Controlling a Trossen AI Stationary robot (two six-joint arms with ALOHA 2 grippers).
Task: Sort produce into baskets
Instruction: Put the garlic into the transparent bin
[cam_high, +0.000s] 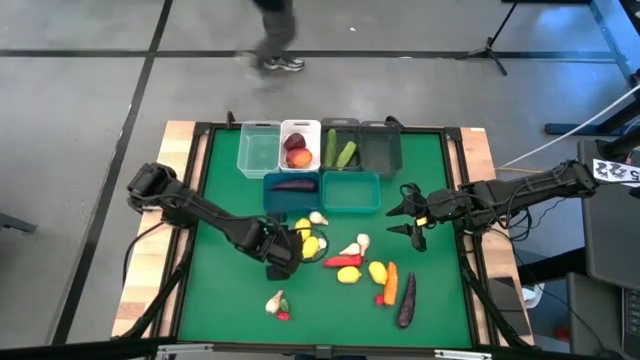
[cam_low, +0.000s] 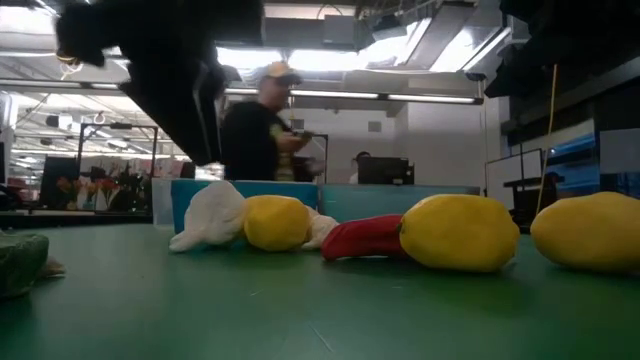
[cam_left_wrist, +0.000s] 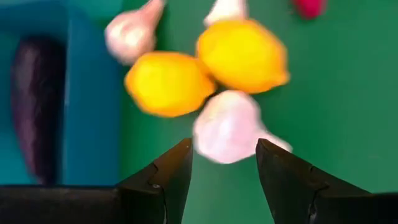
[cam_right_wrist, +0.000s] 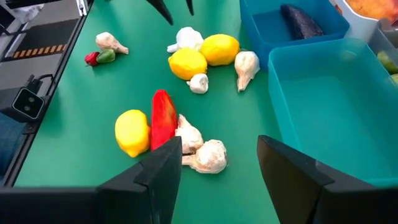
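1. The left gripper (cam_left_wrist: 224, 163) hung with its two fingers (cam_left_wrist: 171, 171) apart and nothing between them, just above a white garlic bulb (cam_left_wrist: 230, 127) on the green mat (cam_left_wrist: 336, 106).
2. Right beside that garlic lay two yellow lemons (cam_left_wrist: 169, 83), touching each other, with a second garlic bulb (cam_left_wrist: 130, 34) next to them.
3. Just past this cluster stood the blue basket (cam_high: 293, 191), holding a dark purple eggplant (cam_left_wrist: 36, 112).
4. The right gripper (cam_right_wrist: 219, 163) hovered over the mat near the teal basket (cam_right_wrist: 336, 118), fingers wide apart and empty.
5. In front of it lay a red pepper (cam_right_wrist: 163, 118) with a lemon (cam_right_wrist: 132, 132) touching one side and two garlic bulbs (cam_right_wrist: 200, 149) at the other.
6. Farther toward the near edge of the table lay an orange carrot (cam_high: 391, 283) and another eggplant (cam_high: 407, 300), side by side, and well apart from them a small garlic (cam_high: 274, 301) with a red and green piece.
7. At the far edge stood a row of four baskets: a clear one (cam_high: 259, 150), a white one (cam_high: 300, 132) holding red peaches (cam_high: 296, 150), a dark one with green cucumbers (cam_high: 339, 152), and another dark one (cam_high: 381, 150).
8. A person (cam_low: 262, 130) stood in the room behind the table.
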